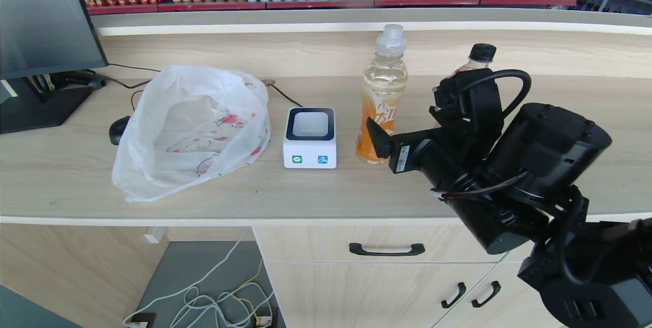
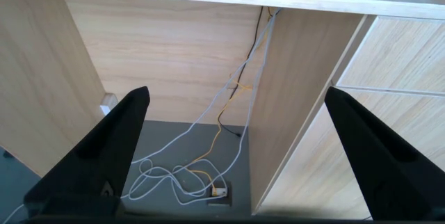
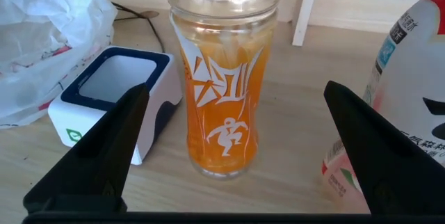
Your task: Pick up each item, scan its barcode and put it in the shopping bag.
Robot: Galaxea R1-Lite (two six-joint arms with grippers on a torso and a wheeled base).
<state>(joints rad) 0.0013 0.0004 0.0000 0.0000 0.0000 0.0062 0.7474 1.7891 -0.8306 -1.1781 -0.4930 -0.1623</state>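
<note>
The right gripper [image 3: 235, 106] has its fingers [image 3: 104, 154] spread wide and holds nothing. They frame an upright orange drink bottle [image 1: 382, 99] standing on the wooden counter [image 1: 305, 190] just ahead of them. A black-capped bottle [image 1: 481, 55] stands near it on the robot's right, partly hidden by the arm. To its left sit the white barcode scanner [image 1: 309, 137], then the open shopping bag [image 1: 193, 124]. The left gripper [image 2: 236, 106], fingers also apart and empty, is held in front of the counter, at about the height of its top, facing loose cables [image 2: 188, 175].
</note>
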